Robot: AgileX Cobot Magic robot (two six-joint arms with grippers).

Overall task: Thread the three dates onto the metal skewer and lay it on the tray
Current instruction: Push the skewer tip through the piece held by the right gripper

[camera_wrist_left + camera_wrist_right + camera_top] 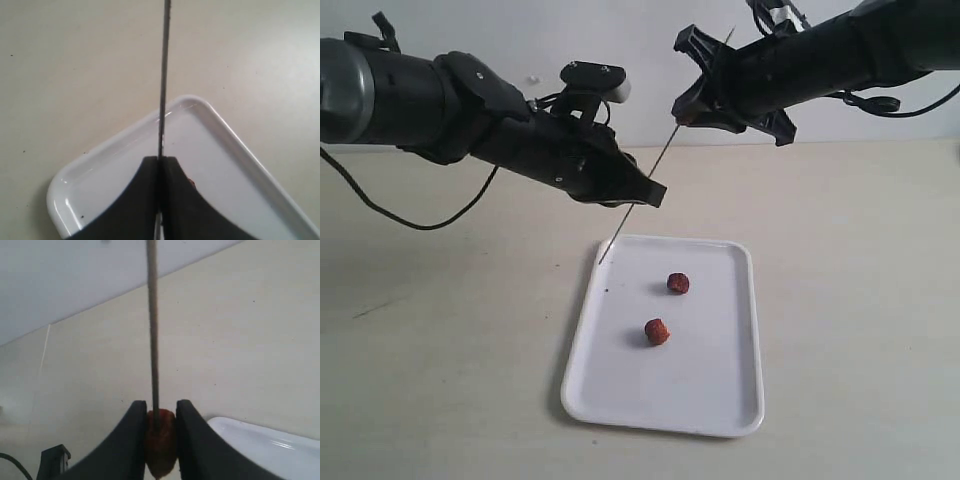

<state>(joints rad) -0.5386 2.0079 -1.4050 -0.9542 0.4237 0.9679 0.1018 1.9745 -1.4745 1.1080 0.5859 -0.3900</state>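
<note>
The left fingers [140,200] squeezed the metal skewer [665,150] above the tray [710,380]. The right fingers [134,440] pinched the first date [160,445], stuck on the skewer. Threading looked just begun: a second date [678,283] and a third date [657,332] lay on the tray. Next, the first date likely needed a straight, gentle push

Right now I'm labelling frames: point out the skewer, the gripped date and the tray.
skewer [663,152], exterior view, bare mid-shaft
gripped date [161,450], right wrist view, its middle
tray [710,372], exterior view, bare floor

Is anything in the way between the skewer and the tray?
Nothing visible. The skewer slants down, its tip right by the tray's corner. Two dates lie on the tray, farther in, aside from the tip.
</note>
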